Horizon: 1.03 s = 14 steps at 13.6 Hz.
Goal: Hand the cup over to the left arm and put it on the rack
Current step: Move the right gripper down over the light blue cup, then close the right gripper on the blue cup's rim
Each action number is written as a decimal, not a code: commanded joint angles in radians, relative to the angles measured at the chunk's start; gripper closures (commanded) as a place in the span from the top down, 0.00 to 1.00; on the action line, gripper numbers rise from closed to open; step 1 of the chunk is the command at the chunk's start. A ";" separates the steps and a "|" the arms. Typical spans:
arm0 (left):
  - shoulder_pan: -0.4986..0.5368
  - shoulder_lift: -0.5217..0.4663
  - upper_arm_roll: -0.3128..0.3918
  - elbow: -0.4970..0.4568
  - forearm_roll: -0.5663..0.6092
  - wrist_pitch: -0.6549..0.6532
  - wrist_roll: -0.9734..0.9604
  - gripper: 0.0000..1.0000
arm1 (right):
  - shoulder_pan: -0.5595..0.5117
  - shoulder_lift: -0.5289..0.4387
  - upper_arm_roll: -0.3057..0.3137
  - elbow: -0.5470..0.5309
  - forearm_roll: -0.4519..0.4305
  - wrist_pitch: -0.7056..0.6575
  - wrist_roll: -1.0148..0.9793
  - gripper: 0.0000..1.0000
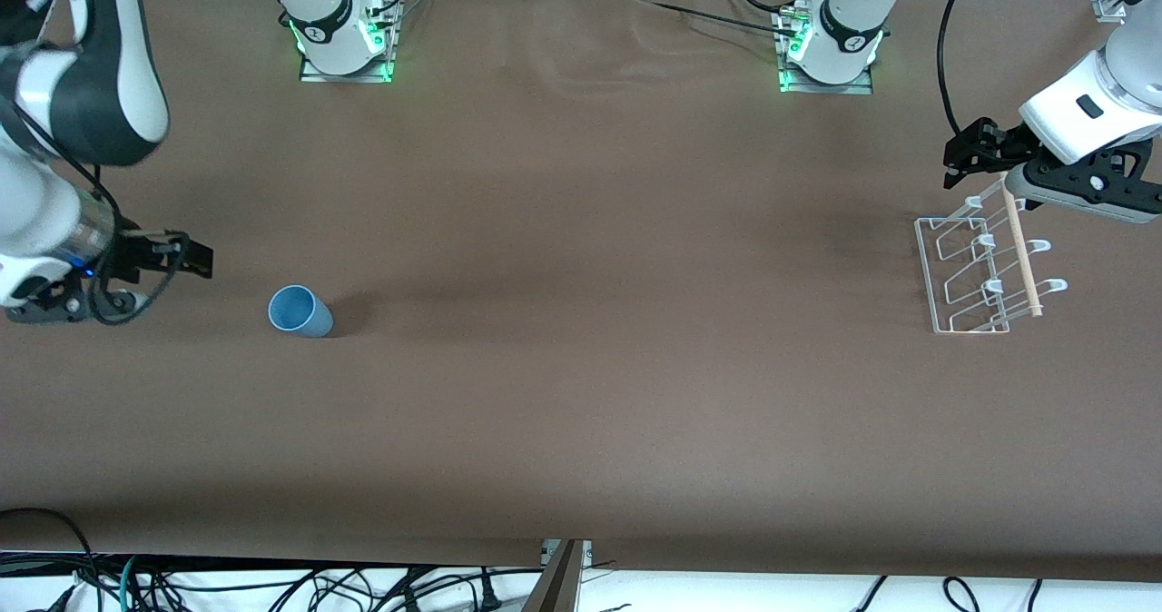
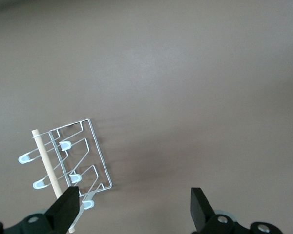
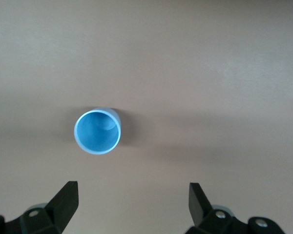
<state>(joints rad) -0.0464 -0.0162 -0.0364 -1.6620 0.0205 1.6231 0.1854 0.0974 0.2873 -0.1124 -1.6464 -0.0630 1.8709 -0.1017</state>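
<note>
Two grippers hang empty with jaws spread wide. The cup, a plain light-blue tapered tumbler, stands upright, mouth up, on the brown surface. The right gripper is still moving, high above the table and short of the cup; it should centre over it, descend, and close gently across its width. The left gripper waits above the rack, well apart from the cup.
</note>
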 commanded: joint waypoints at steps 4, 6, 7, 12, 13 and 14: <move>-0.001 -0.005 0.004 0.016 -0.025 -0.026 0.025 1.00 | -0.016 0.096 0.013 -0.114 0.014 0.211 0.020 0.99; -0.003 -0.005 0.004 0.016 -0.025 -0.026 0.025 1.00 | -0.016 0.121 0.011 -0.134 0.084 0.224 0.019 0.99; -0.003 -0.005 0.004 0.016 -0.025 -0.026 0.025 1.00 | -0.016 0.133 0.011 -0.144 0.097 0.243 0.020 0.99; -0.003 -0.005 0.004 0.016 -0.025 -0.026 0.025 1.00 | -0.016 0.156 0.013 -0.208 0.103 0.321 0.022 0.99; -0.003 -0.005 0.004 0.016 -0.025 -0.026 0.025 1.00 | -0.016 0.161 0.013 -0.214 0.104 0.323 0.020 0.99; -0.003 -0.005 0.004 0.016 -0.025 -0.026 0.025 1.00 | -0.016 0.162 0.013 -0.214 0.109 0.323 0.022 0.99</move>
<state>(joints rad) -0.0465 -0.0164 -0.0365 -1.6618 0.0205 1.6169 0.1854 0.0930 0.4565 -0.1120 -1.8394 0.0297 2.1741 -0.0867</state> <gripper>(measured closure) 0.000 0.004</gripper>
